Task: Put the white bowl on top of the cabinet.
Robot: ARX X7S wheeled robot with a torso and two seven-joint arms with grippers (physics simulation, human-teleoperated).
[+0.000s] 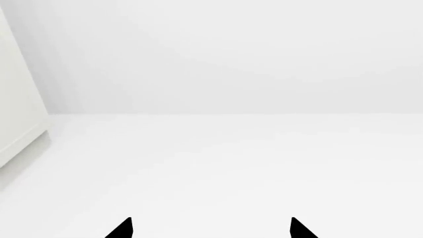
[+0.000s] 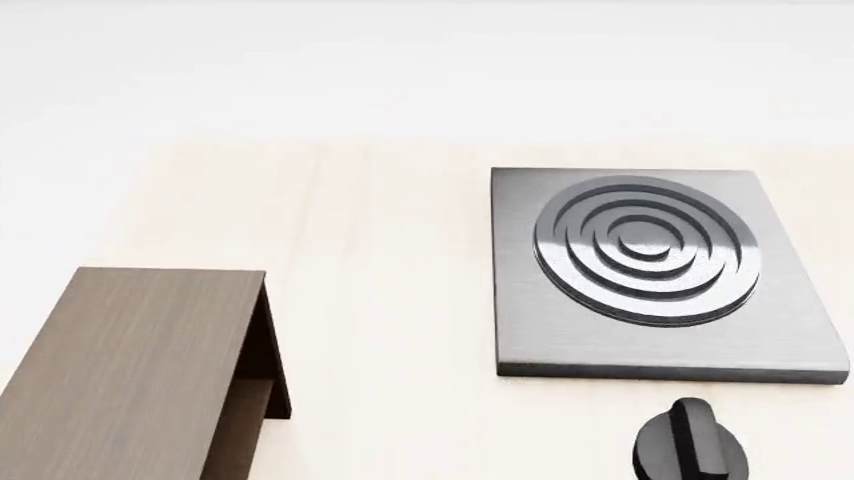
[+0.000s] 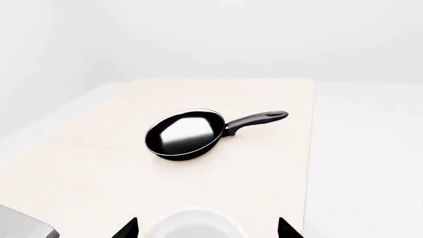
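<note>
The white bowl (image 3: 195, 219) shows only in the right wrist view, as a glossy rounded rim on the pale wooden tabletop (image 3: 86, 163). My right gripper (image 3: 207, 226) is open, its two black fingertips (image 3: 131, 227) standing either side of the bowl with gaps to its walls. The cabinet (image 2: 134, 370), dark brown wood grain with a flat top, sits at the near left in the head view. My left gripper (image 1: 211, 226) is open and holds nothing, facing a plain white surface. Neither arm appears in the head view.
A black frying pan (image 3: 185, 134) lies beyond the bowl, handle pointing toward the table's edge (image 3: 310, 148). A grey square stove plate (image 2: 661, 275) with concentric rings sits right of the cabinet, a black knob (image 2: 687, 445) in front of it. A pale panel (image 1: 17, 114) stands beside the left gripper.
</note>
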